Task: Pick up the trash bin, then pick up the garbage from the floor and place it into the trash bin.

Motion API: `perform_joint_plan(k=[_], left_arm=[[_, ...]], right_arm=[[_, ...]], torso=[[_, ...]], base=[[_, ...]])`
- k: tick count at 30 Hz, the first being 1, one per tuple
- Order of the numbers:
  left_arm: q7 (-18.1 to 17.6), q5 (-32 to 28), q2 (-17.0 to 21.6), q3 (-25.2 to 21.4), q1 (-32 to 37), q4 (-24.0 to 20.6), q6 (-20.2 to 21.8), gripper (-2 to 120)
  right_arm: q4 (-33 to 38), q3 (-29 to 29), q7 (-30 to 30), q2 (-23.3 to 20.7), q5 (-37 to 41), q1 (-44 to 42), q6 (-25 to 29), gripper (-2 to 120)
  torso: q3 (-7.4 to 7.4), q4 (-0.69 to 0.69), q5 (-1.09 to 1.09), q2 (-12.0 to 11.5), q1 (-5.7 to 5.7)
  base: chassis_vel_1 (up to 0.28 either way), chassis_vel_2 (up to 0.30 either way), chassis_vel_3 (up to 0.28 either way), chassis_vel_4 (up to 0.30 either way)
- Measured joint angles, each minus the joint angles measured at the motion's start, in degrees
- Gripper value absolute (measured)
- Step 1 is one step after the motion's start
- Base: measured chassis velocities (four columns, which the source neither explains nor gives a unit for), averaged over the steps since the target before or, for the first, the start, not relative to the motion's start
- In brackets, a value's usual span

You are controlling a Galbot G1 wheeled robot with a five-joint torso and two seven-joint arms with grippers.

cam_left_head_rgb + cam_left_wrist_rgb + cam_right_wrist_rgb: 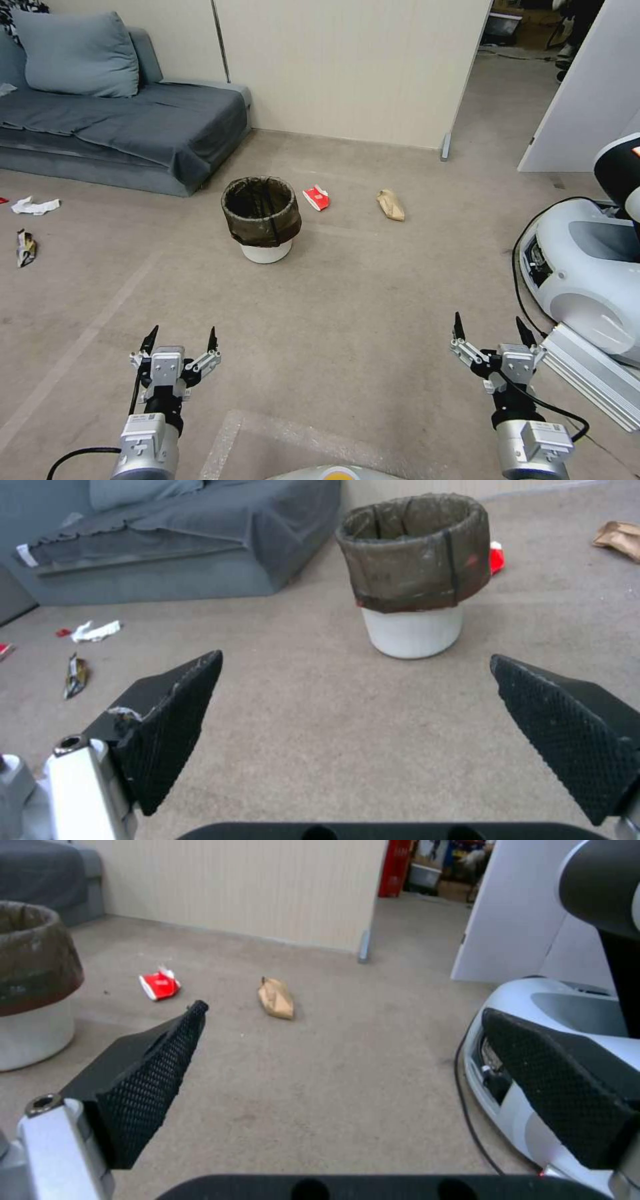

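The trash bin (263, 219), white with a dark bag folded over its rim, stands upright on the floor ahead; it also shows in the left wrist view (413, 575) and the right wrist view (30, 985). Garbage lies around it: a red-and-white carton (317, 197) (159, 985) and a crumpled brown paper bag (391, 205) (276, 998) to its right, crumpled white paper (35, 206) (97, 630) and a shiny wrapper (26, 247) (75, 676) far left. My left gripper (181, 339) (357, 675) and right gripper (490, 329) (343, 1027) hover open and empty, well short of the bin.
A grey sofa (120, 127) stands at the back left by a cream wall (347, 67). A white machine base (587, 267) with a black cable and a metal rail (593, 377) sits close on the right. A doorway (507, 60) opens at the back right.
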Motion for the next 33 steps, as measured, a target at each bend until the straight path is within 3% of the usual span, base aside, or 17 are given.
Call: perform_joint_plan(k=[18,33], left_arm=[[0.20,0.12,0.00,0.03,-0.14,-0.12,0.14,100],[0.47,0.17,-0.04,0.09,-0.19,-0.11,0.14,100]], right_arm=[[0.15,0.24,-1.04,-0.05,-0.45,0.07,-0.41,100],[0.02,0.27,-0.89,-0.06,-0.64,0.09,-0.13,100]], torso=[[0.00,0.00,0.00,0.00,0.00],[0.01,0.00,0.00,0.00,0.00]], base=[[-0.008,0.014,0.019,-0.013],[-0.130,0.126,0.132,-0.137]])
